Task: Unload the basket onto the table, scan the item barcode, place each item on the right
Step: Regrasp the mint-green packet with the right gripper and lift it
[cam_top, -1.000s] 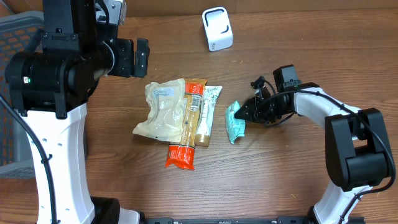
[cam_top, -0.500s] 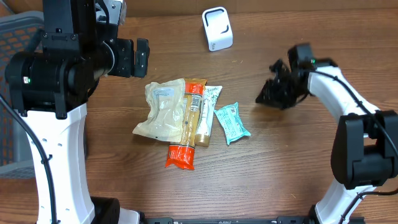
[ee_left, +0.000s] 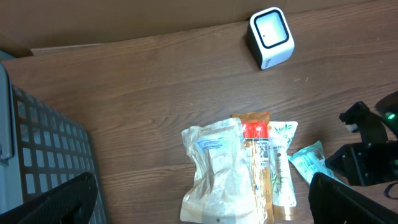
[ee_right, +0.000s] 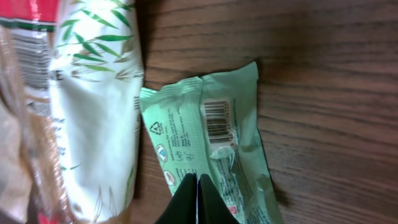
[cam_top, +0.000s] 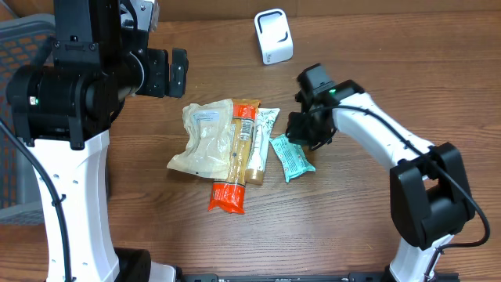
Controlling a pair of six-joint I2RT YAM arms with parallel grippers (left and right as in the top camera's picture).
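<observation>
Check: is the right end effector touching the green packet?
Cannot tell. The right wrist view shows the shut right end effector tips overlapping the green packet, but no view shows contact or a gap.

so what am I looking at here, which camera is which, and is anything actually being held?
These are two robot arms at a wooden table. One picture comes from a fixed camera overhead. The other two come from a camera on each arm's wrist, looking down at whatever that arm works on.

The left gripper hangs open above the table and holds nothing. The right gripper is shut, with its tips over a green packet whose barcode faces up. I cannot tell whether it touches the wrapper.

Beside that packet lie a white leaf-print packet, an orange-and-red packet and a clear pouch. The white box at the far edge is probably the scanner. A grey basket sits at the left.
</observation>
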